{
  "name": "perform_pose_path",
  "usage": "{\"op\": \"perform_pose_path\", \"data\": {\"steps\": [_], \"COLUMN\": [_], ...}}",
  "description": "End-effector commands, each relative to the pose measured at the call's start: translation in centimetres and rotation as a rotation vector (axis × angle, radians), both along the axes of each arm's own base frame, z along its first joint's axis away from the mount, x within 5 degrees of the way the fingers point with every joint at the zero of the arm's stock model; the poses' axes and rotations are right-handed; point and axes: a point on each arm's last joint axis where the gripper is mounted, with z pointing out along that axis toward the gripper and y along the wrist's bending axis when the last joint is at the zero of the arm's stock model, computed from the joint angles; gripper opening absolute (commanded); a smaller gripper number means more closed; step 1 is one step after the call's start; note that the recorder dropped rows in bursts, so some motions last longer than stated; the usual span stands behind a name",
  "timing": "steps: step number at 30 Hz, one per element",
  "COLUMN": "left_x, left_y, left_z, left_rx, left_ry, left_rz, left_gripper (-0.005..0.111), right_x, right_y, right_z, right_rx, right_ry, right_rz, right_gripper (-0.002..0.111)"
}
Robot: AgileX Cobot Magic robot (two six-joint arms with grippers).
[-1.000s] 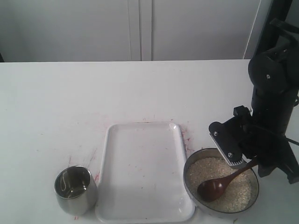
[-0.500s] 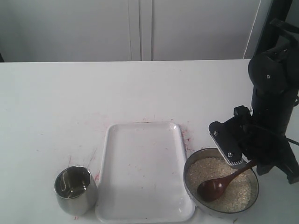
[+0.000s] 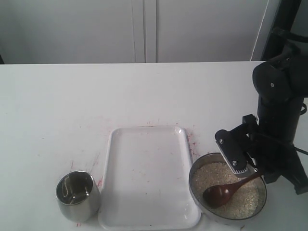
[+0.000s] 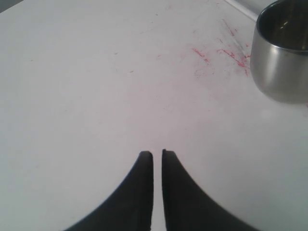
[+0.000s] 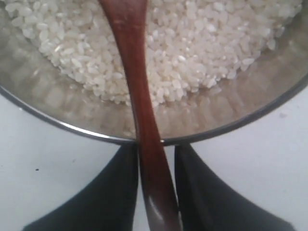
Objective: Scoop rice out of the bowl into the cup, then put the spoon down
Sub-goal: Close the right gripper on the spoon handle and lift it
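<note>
One bowl holds rice and one spoon, the right end effector loosely straddling its handle; one cup looks empty; the left end effector is slightly open.

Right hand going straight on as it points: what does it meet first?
Likely the brown handle of the spoon, right between the right hand's fingers.
</note>
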Motion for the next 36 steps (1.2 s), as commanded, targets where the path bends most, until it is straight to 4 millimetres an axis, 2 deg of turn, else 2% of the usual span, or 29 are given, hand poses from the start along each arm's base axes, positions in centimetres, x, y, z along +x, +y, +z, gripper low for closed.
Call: {"op": "perform_pose_path", "data": {"steps": [1, 5, 9, 14, 19, 21, 23, 28, 31, 36], "left_x": [-0.1, -0.1, -0.1, -0.1, -0.1, -0.1, -0.1, -0.1, -0.1, -0.1], "left_y": [0.0, 0.0, 0.0, 0.0, 0.0, 0.0, 0.0, 0.0, 0.0, 0.0], "left_z": [-0.7, -0.7, -0.7, -0.7, -0.7, -0.7, -0.7, -0.7, -0.7, -0.7], "left_rx": [-0.005, -0.005, -0.005, -0.005, -0.005, -0.005, -0.005, -0.005, -0.005, -0.005], "left_ry": [0.059, 0.059, 0.059, 0.059, 0.059, 0.059, 0.059, 0.059, 0.059, 0.059], "left_rz": [-0.006, -0.006, -0.006, -0.006, -0.006, -0.006, -0.006, -0.006, -0.006, -0.006], "left_gripper": [0.014, 0.014, 0.014, 0.014, 0.014, 0.014, 0.014, 0.014, 0.014, 0.014], "right_x": [0.0, -0.1, -0.7, -2.2, -4.3, -5.2, -6.1, -9.2, -11.1, -12.9], "right_y": [-0.3, -0.4, -0.6, -0.7, 0.5, 0.9, 1.3, 2.2, 2.1, 2.4], "right_z": [-0.1, 0.1, 1.1, 3.6, 6.3, 7.6, 8.9, 10.2, 10.1, 8.5], "right_rx": [-0.030, -0.048, -0.057, -0.042, 0.121, 0.160, 0.185, 0.211, 0.170, 0.073], "right_ry": [-0.009, -0.013, -0.024, -0.088, -0.091, -0.146, -0.207, -0.304, -0.410, -0.512], "right_rz": [-0.022, -0.062, -0.166, -0.437, -0.747, -0.918, -0.998, -0.976, -0.965, -0.785], "right_gripper": [0.014, 0.003, 0.000, 0.000, 0.000, 0.000, 0.000, 0.000, 0.000, 0.000]}}
